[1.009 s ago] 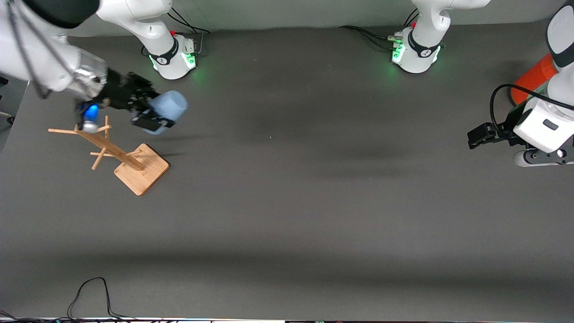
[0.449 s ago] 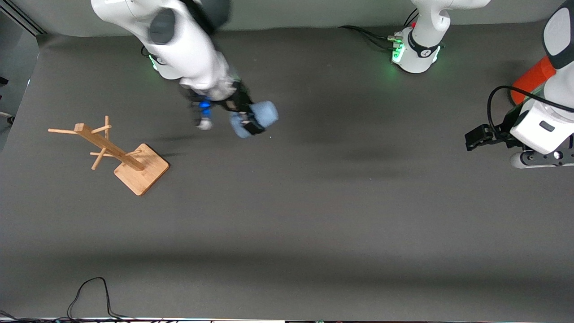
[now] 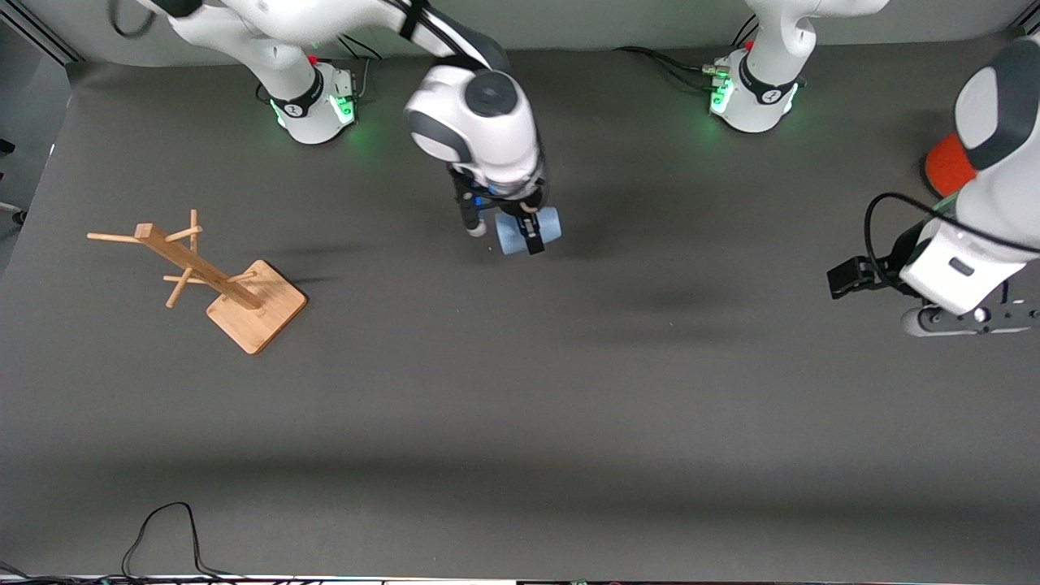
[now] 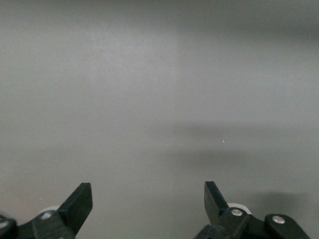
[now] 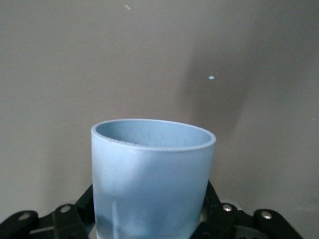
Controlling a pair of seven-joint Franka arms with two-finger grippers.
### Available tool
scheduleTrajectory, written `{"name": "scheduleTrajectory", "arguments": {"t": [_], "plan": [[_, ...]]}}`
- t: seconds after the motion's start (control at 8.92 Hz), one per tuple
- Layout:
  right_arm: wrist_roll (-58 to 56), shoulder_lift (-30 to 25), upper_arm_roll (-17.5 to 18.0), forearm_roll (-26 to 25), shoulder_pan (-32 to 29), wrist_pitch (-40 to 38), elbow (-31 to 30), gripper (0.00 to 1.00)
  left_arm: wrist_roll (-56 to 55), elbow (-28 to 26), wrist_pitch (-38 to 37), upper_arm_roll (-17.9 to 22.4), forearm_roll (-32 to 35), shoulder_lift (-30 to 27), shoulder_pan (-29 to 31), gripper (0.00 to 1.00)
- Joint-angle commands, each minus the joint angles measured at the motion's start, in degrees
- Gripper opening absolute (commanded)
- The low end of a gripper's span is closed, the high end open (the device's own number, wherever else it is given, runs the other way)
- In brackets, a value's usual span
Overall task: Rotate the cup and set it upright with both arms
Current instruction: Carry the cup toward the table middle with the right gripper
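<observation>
Pale-blue cup [image 3: 528, 229] clamped in right gripper [image 3: 530, 234], carried on its side over the middle of the table [image 3: 520, 390], roughly midway between the two bases; fingers pressed on opposite sides of the wall near the base end, as right wrist view shows cup [image 5: 152, 179] filling the span between the jaws, rim pointing sideways, toward the wrist camera's side; long axis close to horizontal in front view, running along the table's length, so not upright yet. Left gripper [image 3: 845, 276] hanging over the left arm's end of the table, well apart from the cup; fingers [image 4: 79, 201] spread wide with nothing between them, only bare table below. Key relation: cup lies toward the right arm's end from the open left gripper, one end facing that way, which end hard to tell from above; probably a handover or regrasp needed, left closing the gap and taking the free part of the wall. Wooden rack [image 3: 207, 276] and orange can [image 3: 946, 162] clear of that path.
</observation>
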Motion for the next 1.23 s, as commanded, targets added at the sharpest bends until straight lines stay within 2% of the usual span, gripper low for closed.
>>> {"name": "scheduleTrajectory", "arguments": {"t": [0.0, 0.34, 0.67, 0.9, 1.01, 1.12], "plan": [[6.16, 7.92, 0.03, -5.28, 1.59, -0.63, 5.25, 0.53, 0.16, 1.79, 0.08, 0.25, -0.01, 2.86, -0.58, 1.0], [8.98, 10.21, -0.15, -9.33, 2.03, -0.71, 4.72, 0.56, 0.16, 2.32, 2.53, -0.19, -0.28, 5.84, -0.93, 1.0], [11.44, 13.03, -0.24, -14.16, 2.04, -0.63, 3.67, 0.63, 0.16, 2.32, 3.15, -0.19, 0.25, 7.08, -1.02, 1.0], [11.28, 13.91, -0.24, -14.53, 1.95, -0.98, 4.19, 1.0, -0.54, 2.23, 3.24, -0.28, 0.16, 7.17, -2.24, 1.0], [10.58, 12.7, 0.02, -14.44, 1.6, -2.28, 5.58, 1.0, -0.55, 1.97, 3.15, -0.28, 0.34, 7.08, -2.69, 1.0], [8.57, 11.38, 0.63, -14.18, 1.25, -7.6, 7.77, 1.0, -0.46, 1.97, 3.07, -0.19, 0.34, 7.08, -2.69, 1.0]]}}
